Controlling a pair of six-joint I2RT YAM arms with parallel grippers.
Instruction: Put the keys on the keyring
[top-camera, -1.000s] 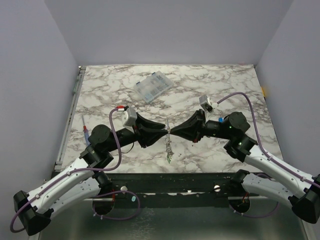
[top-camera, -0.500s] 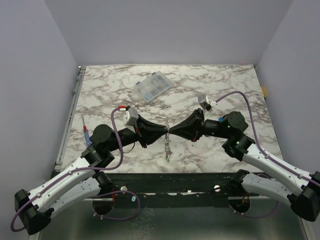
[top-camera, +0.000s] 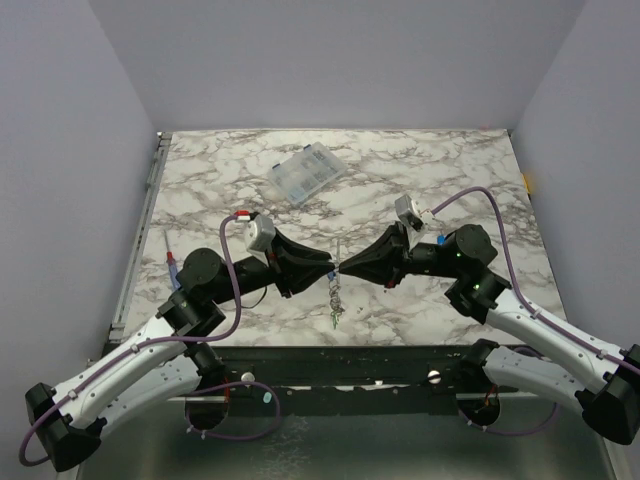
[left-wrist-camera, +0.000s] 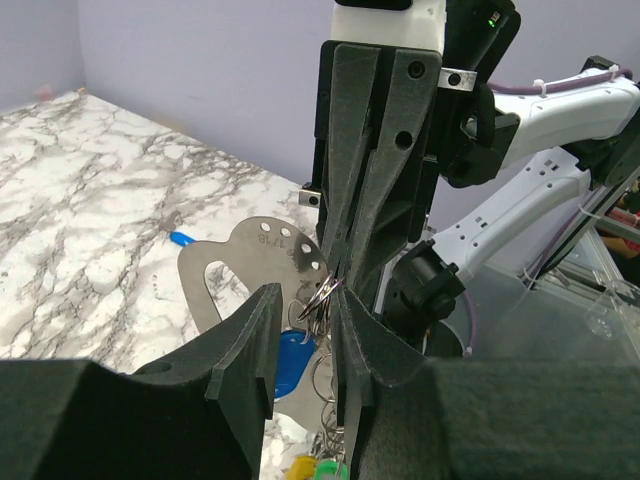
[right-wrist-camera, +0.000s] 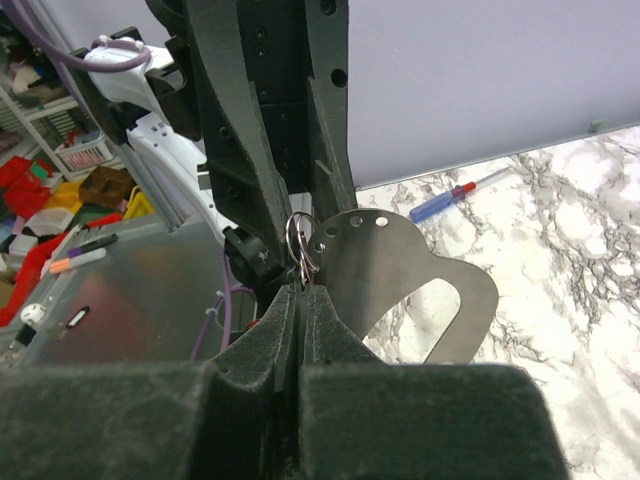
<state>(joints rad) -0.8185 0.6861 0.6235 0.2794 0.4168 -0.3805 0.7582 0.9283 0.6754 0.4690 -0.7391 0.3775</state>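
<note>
Keyring (right-wrist-camera: 400, 265): flat steel loop with punched holes, hanging in the air between both arms, above the marble table (top-camera: 440, 170).

Keys (left-wrist-camera: 285, 360): blue, yellow and green heads, dangling beneath it on small rings.

Right gripper (right-wrist-camera: 298, 292): clamped tight on a wire split ring (right-wrist-camera: 299, 240) at the keyring's top.

Left gripper (left-wrist-camera: 303, 305): jaws parted, straddling that same ring; I cannot tell whether they touch it.

Risk I note: if my left fingers close off-centre, they may twist the thin ring out of the right pinch and drop the bunch.

The flat silver metal keyring plate (left-wrist-camera: 243, 246) bears a small stamped marking beside its row of holes, perhaps "7/8"; nothing else is legible.
</note>
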